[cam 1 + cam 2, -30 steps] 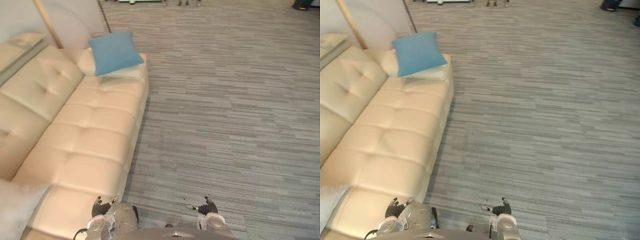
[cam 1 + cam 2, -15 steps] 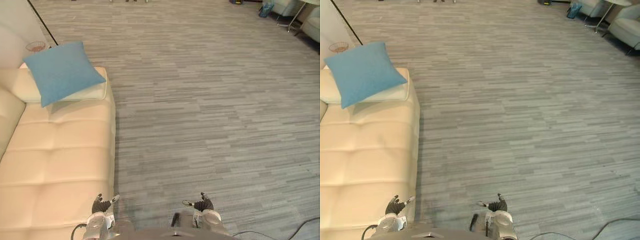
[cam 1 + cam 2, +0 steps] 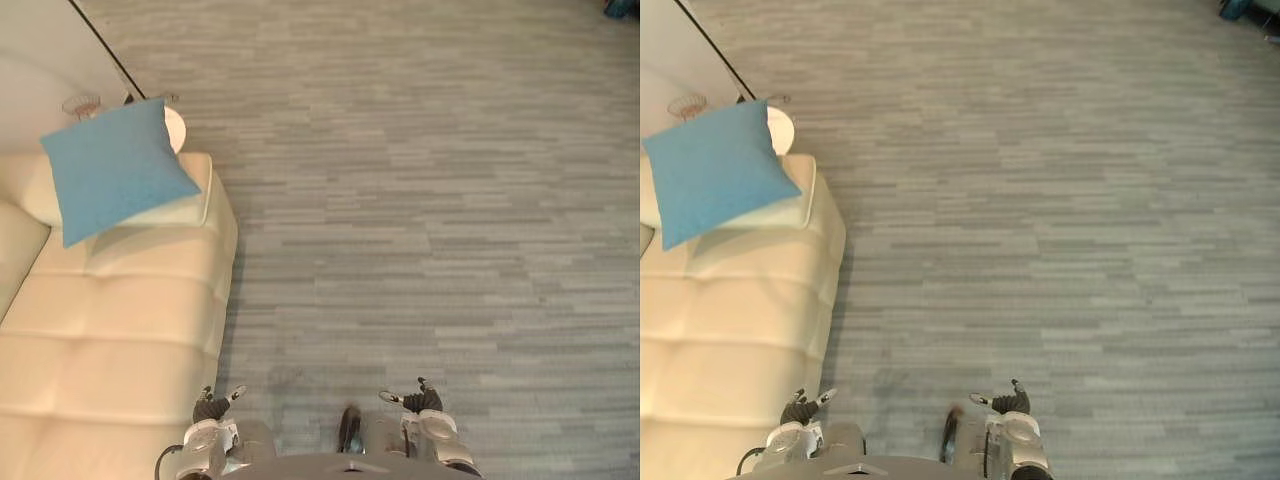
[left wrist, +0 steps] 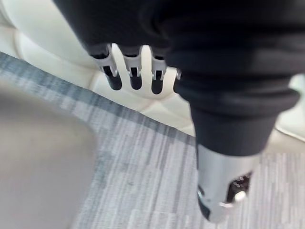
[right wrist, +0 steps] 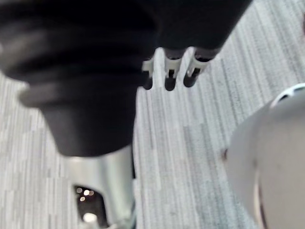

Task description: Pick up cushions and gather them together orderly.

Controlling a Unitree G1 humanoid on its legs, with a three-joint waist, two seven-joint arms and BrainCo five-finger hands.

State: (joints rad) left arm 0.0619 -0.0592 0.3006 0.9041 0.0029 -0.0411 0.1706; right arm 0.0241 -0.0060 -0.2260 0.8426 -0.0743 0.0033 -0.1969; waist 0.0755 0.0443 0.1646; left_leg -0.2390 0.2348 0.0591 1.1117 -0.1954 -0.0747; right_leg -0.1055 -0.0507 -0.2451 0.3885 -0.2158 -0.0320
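1. The blue cushion point(image 3: 115, 165) leans on a cream cushion point(image 3: 190, 200) at the far end of the sofa point(image 3: 120, 340).
2. The left hand point(image 3: 210, 408) and right hand point(image 3: 420, 400) hang low, fingers relaxed, both empty.

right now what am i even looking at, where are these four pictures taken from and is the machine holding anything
This is a humanoid robot seen through its own cameras. The two wide pictures come from a stereo camera on its head, looking down. Its left hand and right hand sit low in those views, both open and empty. The two close-ups come from cameras on its wrists, looking along each hand's straight fingers. On the robot's left stands a cream sofa. At its far end a blue cushion lies on a cream cushion. The rest is grey carpet.
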